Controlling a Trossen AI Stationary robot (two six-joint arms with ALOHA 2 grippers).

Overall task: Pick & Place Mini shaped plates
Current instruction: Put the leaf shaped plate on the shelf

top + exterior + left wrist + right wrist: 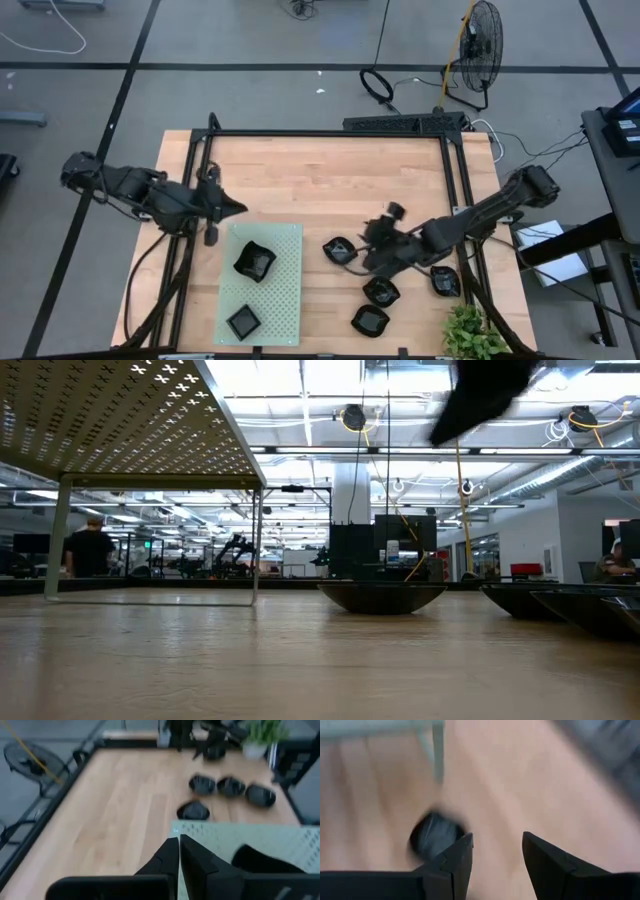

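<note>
two mini shaped plates (254,261) on green mat (285,300); five left on counter (320,180), lower right. left gripper (238,207) fingers pinched empty; right gripper (372,250) fingers wide, empty.

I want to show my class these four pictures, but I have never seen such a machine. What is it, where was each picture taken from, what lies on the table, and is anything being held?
It is a robot with two dark arms at a wooden table. One picture looks straight down, one looks level across the tabletop, and two come from cameras on the wrists.

From above, a pale green perforated mat carries two small black plates. Five more black plates lie on the bare wood to the right, with a potted plant at the corner.

The left pincer is shut and empty, over the mat's corner. The right pincer is open and empty, above the wood beside one plate. Nothing is held.
</note>
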